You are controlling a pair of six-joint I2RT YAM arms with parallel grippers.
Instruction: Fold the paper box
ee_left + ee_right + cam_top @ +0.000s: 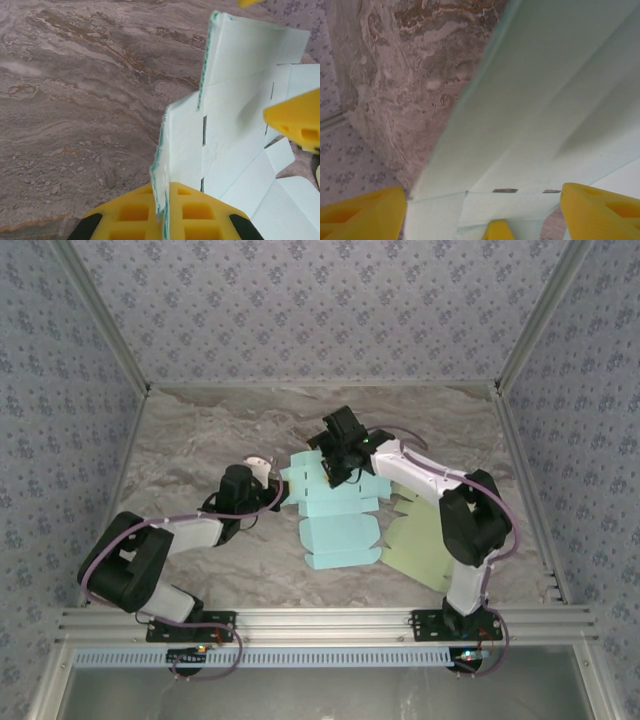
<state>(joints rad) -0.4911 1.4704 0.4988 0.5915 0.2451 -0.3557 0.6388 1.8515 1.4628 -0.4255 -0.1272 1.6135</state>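
Note:
The paper box (338, 515) is a pale blue flat blank on the marble table, partly folded, with its far panels raised. My left gripper (270, 480) is shut on the blank's left flap. In the left wrist view its yellow fingertips (167, 212) pinch the upright green-edged flap (182, 145). My right gripper (340, 455) hangs over the far end of the blank. Its yellow fingers (360, 215) stand wide apart, open, with a raised panel (535, 115) between them. One right finger (295, 122) shows in the left wrist view.
A pale green sheet (415, 545) lies flat under the right side of the blue blank, beside the right arm. Marble table (190, 440) spreads to the left and back. Patterned walls enclose the table on three sides.

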